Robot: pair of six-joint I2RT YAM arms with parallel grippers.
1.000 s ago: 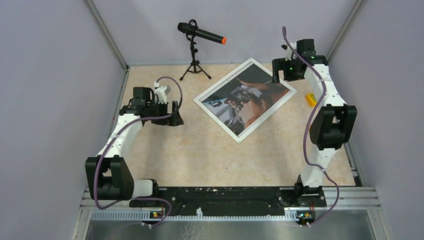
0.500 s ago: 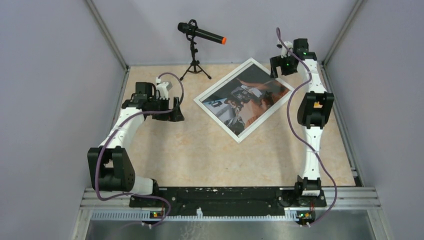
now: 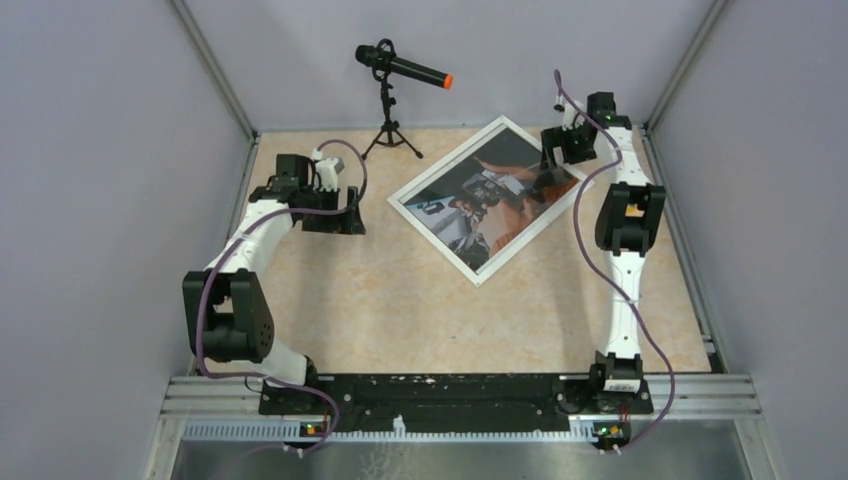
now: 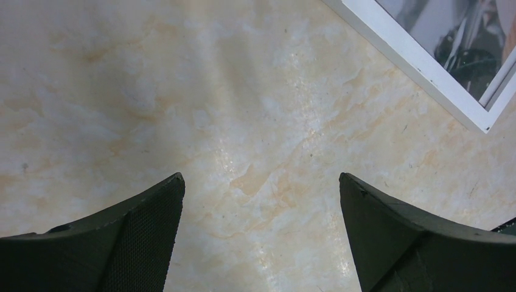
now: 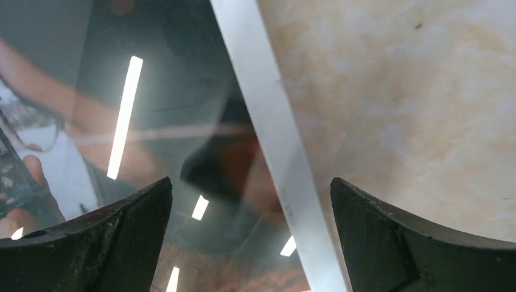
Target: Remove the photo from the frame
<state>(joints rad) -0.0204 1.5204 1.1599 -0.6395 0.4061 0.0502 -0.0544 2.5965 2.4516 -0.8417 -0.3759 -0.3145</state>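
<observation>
White-rimmed frame (image 3: 436, 238) lying flat, photo (image 3: 490, 195) inside; right gripper (image 5: 251, 182) hovering released over rim, left gripper (image 4: 261, 176) gaping nearby.

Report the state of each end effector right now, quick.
Left end effector: open, holding nothing.
Right end effector: open, holding nothing, poised over the frame edge.

— What sort of place is this?
— A robot lab, and more exactly a closed test cell. Plain grey-lilac wall panels (image 3: 110, 150) box in a marble-patterned counter (image 3: 400, 310) on the left, right and far sides, joined by metal corner posts (image 3: 213, 70).
— What else shows it?
— A white-and-black left arm (image 3: 250, 240) and right arm (image 3: 625, 215) are bolted to a black base plate (image 3: 450, 390) on an aluminium rail (image 3: 710, 390) at the near edge. A microphone (image 3: 405, 68) stands on a small tripod (image 3: 389, 140) at the far side.
</observation>
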